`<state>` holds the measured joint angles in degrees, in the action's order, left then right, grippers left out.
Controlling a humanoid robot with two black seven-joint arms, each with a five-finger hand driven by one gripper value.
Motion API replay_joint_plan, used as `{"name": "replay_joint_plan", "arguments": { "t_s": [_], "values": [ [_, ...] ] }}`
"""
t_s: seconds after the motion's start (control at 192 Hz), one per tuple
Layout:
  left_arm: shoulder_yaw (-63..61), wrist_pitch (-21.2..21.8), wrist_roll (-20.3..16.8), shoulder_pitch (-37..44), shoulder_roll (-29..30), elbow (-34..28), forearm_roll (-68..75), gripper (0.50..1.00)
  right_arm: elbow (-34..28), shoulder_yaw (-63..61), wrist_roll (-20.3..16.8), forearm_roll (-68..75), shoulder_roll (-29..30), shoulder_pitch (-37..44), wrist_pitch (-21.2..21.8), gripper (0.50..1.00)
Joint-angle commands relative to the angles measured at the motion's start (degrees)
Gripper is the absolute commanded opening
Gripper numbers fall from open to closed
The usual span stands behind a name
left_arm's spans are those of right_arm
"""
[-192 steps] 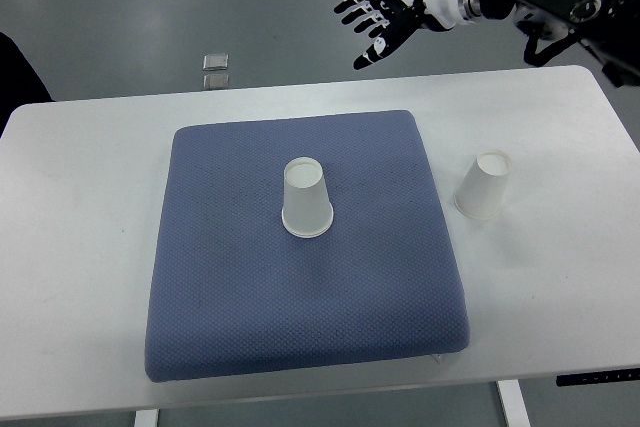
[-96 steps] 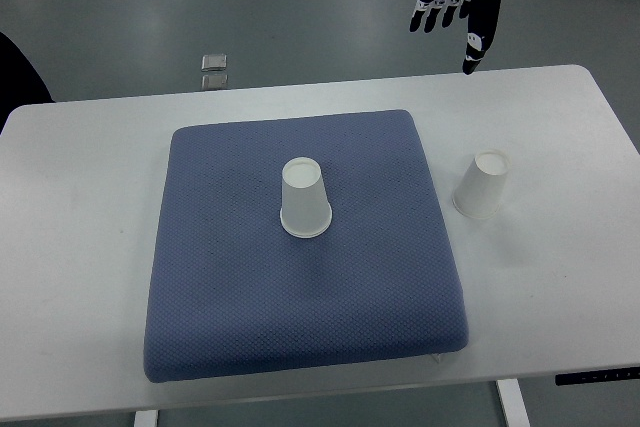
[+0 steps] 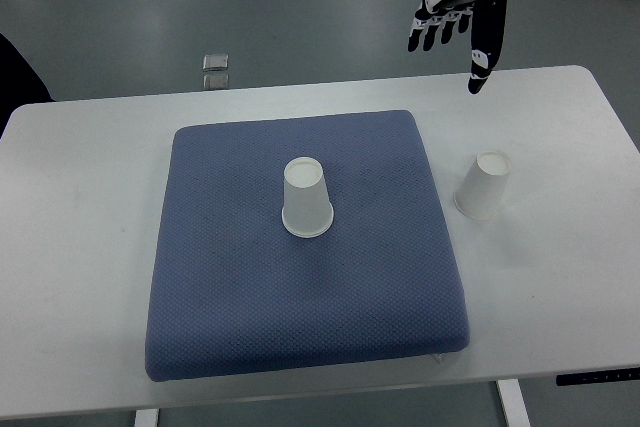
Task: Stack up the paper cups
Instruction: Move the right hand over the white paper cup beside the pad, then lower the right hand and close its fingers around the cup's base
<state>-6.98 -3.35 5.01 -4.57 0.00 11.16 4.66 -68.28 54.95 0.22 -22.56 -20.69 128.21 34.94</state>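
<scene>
The right robot hand (image 3: 462, 9) swung right and rose a little.

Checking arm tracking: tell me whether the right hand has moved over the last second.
Yes. The right hand swung rightward along the table's far edge, from above the pad's far right corner to beyond the cup on the table.

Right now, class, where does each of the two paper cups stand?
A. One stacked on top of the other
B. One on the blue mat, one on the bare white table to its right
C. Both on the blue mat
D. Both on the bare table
B: one paper cup stands upside down on the blue mat, and the other paper cup stands on the white table to the mat's right, the two apart.
</scene>
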Motion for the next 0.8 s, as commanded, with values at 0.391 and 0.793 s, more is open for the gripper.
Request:
{"name": "replay_joint_plan", "arguments": {
  "t_s": [0.391, 0.793],
  "values": [
    [0.03, 0.01, 0.0, 0.0, 0.0, 0.09, 0.0, 1.0, 9.74, 1.21, -0.57, -1.43, 0.91, -19.4, -12.09, 0.913],
    [0.03, 0.01, 0.0, 0.0, 0.0, 0.17, 0.0, 1.0, 13.08, 1.39, -3.29, -0.2, 1.09, -29.16, -16.66, 0.909]
  ]
}}
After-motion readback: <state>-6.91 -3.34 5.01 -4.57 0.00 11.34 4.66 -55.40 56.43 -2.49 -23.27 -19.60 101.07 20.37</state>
